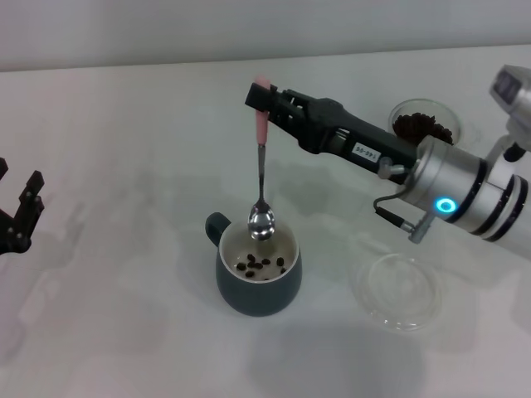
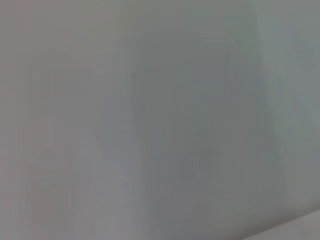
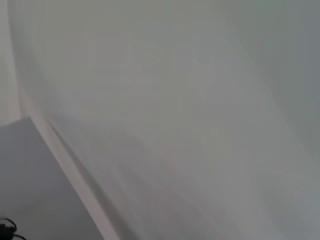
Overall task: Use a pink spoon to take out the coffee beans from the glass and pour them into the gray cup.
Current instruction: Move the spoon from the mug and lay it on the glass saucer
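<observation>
Spoon (image 1: 260,178) hangs near-vertical over the mug (image 1: 258,277), pink handle up and pinched in the right gripper (image 1: 262,101), metal bowl down, just above the mug's rim on its far side. Beans (image 1: 262,265): a few loose on the mug's cream floor; a second heap sits in the glass (image 1: 425,126) behind the right arm, and a shallow clear dish (image 1: 393,290) lies right of the mug. Left gripper (image 1: 18,217) is parked at the table's left edge, fingers apart.

Pink-handled silver spoon (image 1: 260,178), blue-gray cup (image 1: 258,282), dark brown beans (image 1: 260,265).
</observation>
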